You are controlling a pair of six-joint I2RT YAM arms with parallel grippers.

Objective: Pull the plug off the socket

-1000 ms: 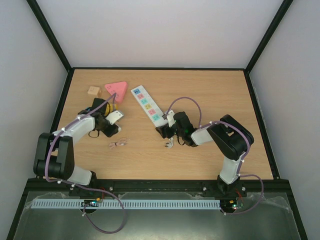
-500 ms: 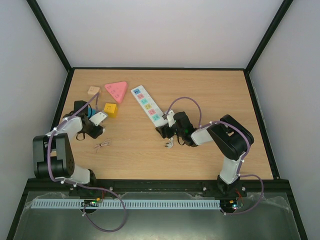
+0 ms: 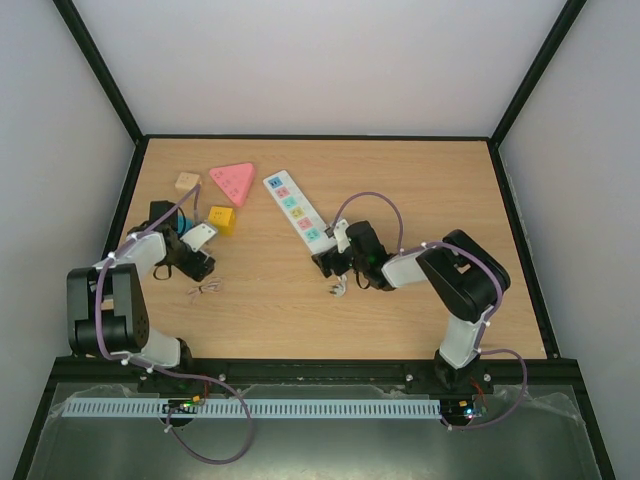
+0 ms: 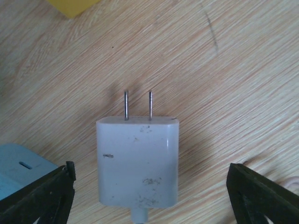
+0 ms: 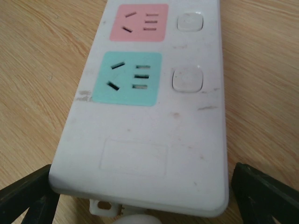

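Your left hand (image 3: 198, 250) sits over the left part of the tabletop (image 3: 400, 180). Its wrist camera shows it released: the two fingers (image 4: 42, 196) stand wide apart at the lower corners, with bare wood between each of them and the plug (image 4: 138, 161). The plug is out of the power strip (image 3: 297, 210) and well apart from it, on the far-left side. It is a white boxy adapter, scuffed, with its two metal prongs (image 4: 126, 105) bare and pointing away from your wrist. I cannot tell for certain whether it rests flat on the wood. Its thin cable (image 3: 205, 290) lies in a loose bundle a little nearer your arm bases.

A yellow block (image 3: 222, 220) sits just beyond the plug, and a light blue piece (image 4: 18, 163) is just beside the left finger. A pink triangle (image 3: 232, 180) and a small wooden cube (image 3: 187, 182) lie farther back.

Your right hand (image 3: 325, 255) is at the near end of the power strip, with a finger (image 5: 28, 196) on either side of that end. Both fingers are close against its edges, but you cannot tell from these views whether they are clenched on it or only straddling it. The pink outlet (image 5: 138, 22) and green outlet (image 5: 127, 78) nearest that hand have nothing plugged in. The strip's thick white cord (image 3: 337, 288) curls on the wood just below the hand.
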